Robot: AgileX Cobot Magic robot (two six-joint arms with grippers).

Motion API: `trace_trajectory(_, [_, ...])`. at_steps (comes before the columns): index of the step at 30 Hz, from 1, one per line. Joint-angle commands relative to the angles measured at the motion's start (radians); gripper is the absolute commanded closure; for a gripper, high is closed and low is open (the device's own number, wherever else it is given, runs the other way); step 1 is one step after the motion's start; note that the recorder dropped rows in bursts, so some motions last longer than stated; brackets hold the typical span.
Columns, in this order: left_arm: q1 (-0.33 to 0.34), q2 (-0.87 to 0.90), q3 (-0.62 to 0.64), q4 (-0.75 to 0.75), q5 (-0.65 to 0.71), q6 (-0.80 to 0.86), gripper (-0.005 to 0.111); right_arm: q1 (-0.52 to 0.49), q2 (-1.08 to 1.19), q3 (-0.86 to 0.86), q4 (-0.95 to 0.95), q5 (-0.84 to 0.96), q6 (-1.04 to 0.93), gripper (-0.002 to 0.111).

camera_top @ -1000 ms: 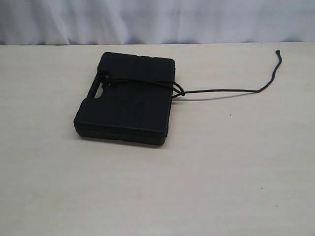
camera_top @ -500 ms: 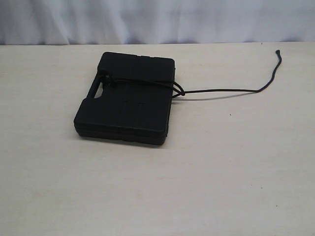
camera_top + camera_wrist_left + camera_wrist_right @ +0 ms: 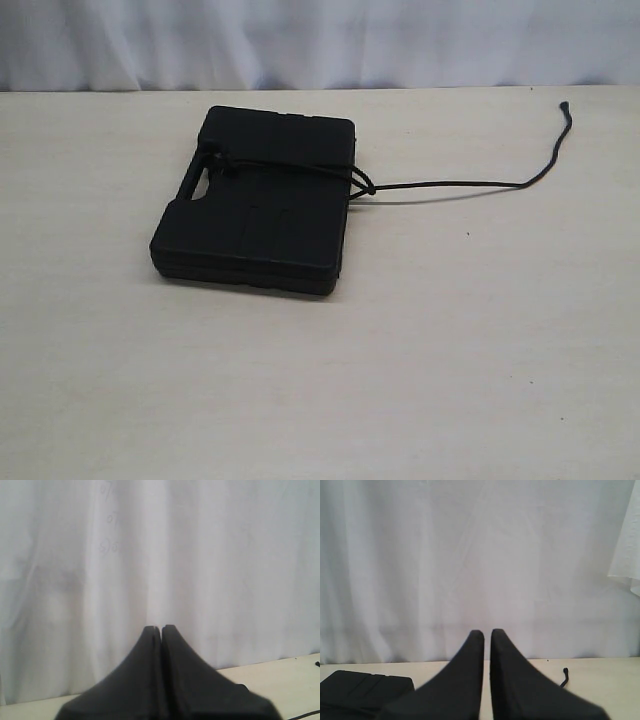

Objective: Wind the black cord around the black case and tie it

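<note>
The black case [image 3: 255,205] lies flat on the table, left of centre, with its handle slot on the left edge. The black cord [image 3: 450,184] crosses the lid from the slot to a knot [image 3: 363,184] at the case's right edge. From there it trails right across the table to its knobbed tip [image 3: 564,103]. Neither gripper shows in the exterior view. My left gripper [image 3: 160,628] is shut on nothing, raised and facing the curtain. My right gripper [image 3: 487,631] is shut but for a thin slit, also empty, with the case [image 3: 360,687] and the cord tip [image 3: 565,672] far beyond it.
The pale wooden table [image 3: 320,380] stretches wide around the case. A white curtain [image 3: 320,40] hangs along its far edge.
</note>
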Motion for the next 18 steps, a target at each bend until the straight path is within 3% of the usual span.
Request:
trace_trajectory(1, [0.0,-0.005,0.002,-0.007,0.002,0.003,0.107,0.004,-0.003,0.005,-0.002,-0.004,0.006,0.104])
trace_trajectory(3, [0.0,-0.005,0.002,-0.007,0.002,0.003,0.107,0.004,-0.02,0.022,-0.097,0.019,0.077,0.104])
trace_trajectory(8, [0.0,-0.005,0.002,-0.007,0.002,0.003,0.107,0.004,-0.118,0.12,-0.58,0.025,0.583,0.104])
trace_trajectory(16, [0.0,-0.005,0.002,-0.007,0.002,0.003,0.107,0.004,-0.267,0.289,-0.55,-0.024,0.596,0.104])
trace_trajectory(18, [0.0,-0.005,0.002,-0.007,0.002,0.003,0.107,0.002,-0.267,0.289,-0.564,0.061,0.596,0.104])
